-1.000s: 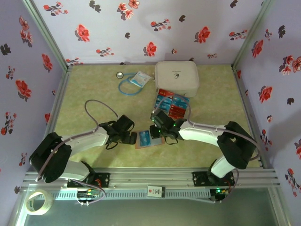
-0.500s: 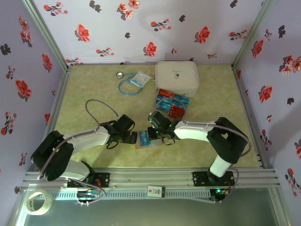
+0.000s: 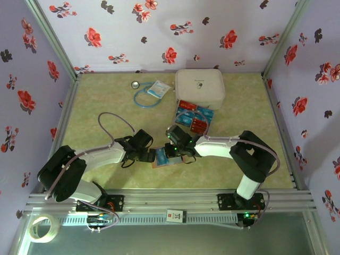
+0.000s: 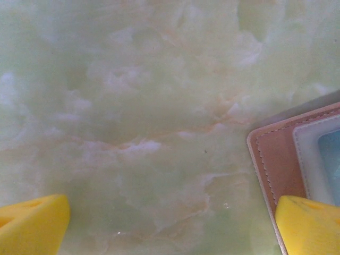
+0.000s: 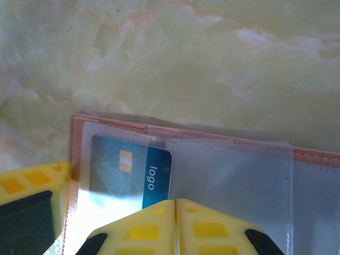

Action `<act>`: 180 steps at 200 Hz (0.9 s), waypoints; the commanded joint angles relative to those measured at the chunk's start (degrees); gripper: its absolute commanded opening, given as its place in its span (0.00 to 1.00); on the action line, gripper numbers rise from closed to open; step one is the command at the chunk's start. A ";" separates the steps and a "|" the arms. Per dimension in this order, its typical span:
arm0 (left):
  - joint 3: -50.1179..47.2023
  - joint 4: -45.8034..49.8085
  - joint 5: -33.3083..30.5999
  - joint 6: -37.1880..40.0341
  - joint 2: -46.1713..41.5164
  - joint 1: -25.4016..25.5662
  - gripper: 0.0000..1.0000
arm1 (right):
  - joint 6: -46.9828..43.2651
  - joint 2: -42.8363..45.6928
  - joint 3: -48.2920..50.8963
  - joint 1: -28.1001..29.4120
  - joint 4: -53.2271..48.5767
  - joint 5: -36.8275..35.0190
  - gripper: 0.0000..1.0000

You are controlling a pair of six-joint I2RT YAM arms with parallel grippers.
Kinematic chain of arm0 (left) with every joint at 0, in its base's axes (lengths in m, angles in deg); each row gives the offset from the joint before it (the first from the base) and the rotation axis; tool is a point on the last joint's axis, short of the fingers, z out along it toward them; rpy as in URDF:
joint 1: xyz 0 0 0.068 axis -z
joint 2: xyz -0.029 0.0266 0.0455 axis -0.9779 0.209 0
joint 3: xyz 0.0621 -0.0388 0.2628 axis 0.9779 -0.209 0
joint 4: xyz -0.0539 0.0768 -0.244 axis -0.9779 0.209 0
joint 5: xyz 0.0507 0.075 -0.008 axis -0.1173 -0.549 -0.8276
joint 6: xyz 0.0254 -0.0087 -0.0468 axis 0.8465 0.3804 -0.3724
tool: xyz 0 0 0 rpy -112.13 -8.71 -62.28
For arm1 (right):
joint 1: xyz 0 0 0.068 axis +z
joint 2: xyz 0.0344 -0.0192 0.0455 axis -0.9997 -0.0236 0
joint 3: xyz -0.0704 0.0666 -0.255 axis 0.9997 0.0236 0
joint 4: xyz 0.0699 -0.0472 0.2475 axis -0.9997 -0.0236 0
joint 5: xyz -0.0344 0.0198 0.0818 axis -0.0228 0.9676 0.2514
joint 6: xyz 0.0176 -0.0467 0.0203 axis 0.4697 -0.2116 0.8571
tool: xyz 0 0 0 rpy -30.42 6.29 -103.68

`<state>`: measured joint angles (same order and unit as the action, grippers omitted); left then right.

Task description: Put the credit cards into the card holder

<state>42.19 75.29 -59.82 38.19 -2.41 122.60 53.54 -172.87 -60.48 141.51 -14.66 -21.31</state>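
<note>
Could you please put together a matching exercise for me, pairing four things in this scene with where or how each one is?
Things
1. blue card
2. white zip case
3. left gripper
4. right gripper

Places and states
A. fingers wide open, one over the edge of the card holder
B. fingers shut, tips at a card's edge
C. partly inside the card holder's clear sleeve
D. on the far part of the table, beyond the loose cards

Pairs: 1-C, 2-D, 3-A, 4-B
</note>
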 commanded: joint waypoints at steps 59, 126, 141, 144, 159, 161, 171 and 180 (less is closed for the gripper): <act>-0.43 -0.74 0.66 0.96 0.63 -0.58 1.00 | 2.00 -2.86 -2.93 1.59 1.23 2.08 0.08; 0.06 2.19 1.31 1.68 -5.17 -3.28 1.00 | 2.52 -0.22 -1.71 1.90 0.74 0.97 0.10; -0.11 3.03 1.75 1.73 -6.78 -3.92 1.00 | 2.50 1.38 -1.36 1.95 0.05 0.50 0.12; -0.20 3.18 1.86 1.71 -7.10 -4.01 1.00 | 2.50 1.70 -1.23 1.98 -0.05 0.36 0.12; -0.54 3.90 2.23 1.53 -8.35 -4.27 1.00 | 2.49 3.18 -0.62 1.98 -0.28 -0.16 0.13; -0.57 3.94 2.28 1.51 -8.41 -4.24 1.00 | 2.49 3.38 -0.55 1.96 -0.34 -0.20 0.13; -0.83 4.25 2.49 1.33 -8.93 -4.26 1.00 | 2.57 4.06 -0.12 1.94 -0.54 -0.39 0.13; -1.10 4.38 2.85 1.11 -9.21 -4.31 1.00 | 2.75 4.56 0.31 1.98 -0.38 -0.24 0.13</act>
<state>42.17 77.17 -58.31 38.63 -10.13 118.78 55.07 -171.06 -61.50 143.08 -14.11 -20.22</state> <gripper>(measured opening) 0.997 0.131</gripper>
